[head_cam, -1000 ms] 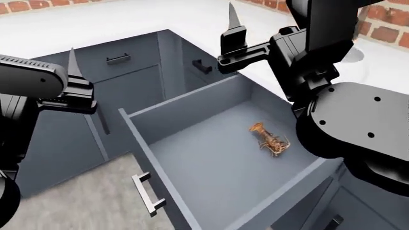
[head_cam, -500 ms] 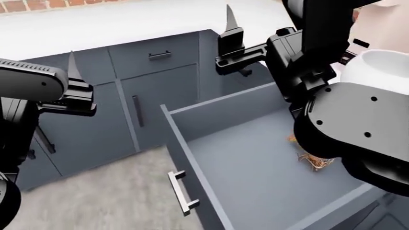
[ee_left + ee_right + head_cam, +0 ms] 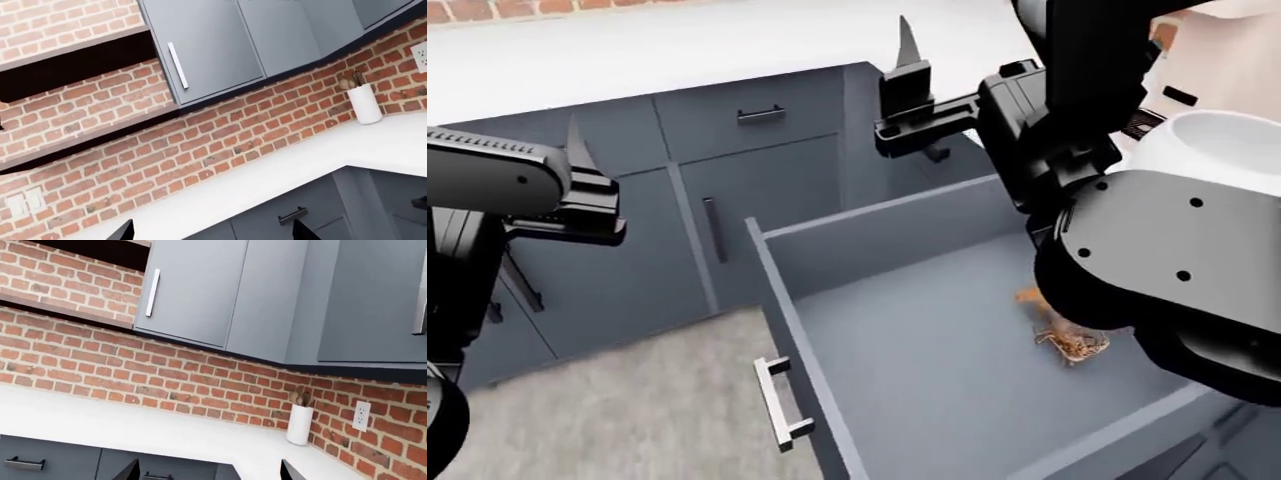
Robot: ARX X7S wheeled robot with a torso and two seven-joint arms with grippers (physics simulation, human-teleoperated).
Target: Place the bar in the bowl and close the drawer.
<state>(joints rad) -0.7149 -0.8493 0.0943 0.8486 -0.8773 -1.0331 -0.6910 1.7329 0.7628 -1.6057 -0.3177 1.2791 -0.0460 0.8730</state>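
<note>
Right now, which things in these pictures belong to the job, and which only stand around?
For the job:
- small orange-brown bar, lying in the drawer
- open slate blue-grey drawer
- glossy white bowl

Standing around:
- white utensil holder
- wall sockets
- pale pink coffee machine

A kitchen it was: brick wall (image 3: 167, 375), grey wall cabinets (image 3: 200, 290), white countertop (image 3: 267, 175), utensil holder (image 3: 365, 103).
</note>
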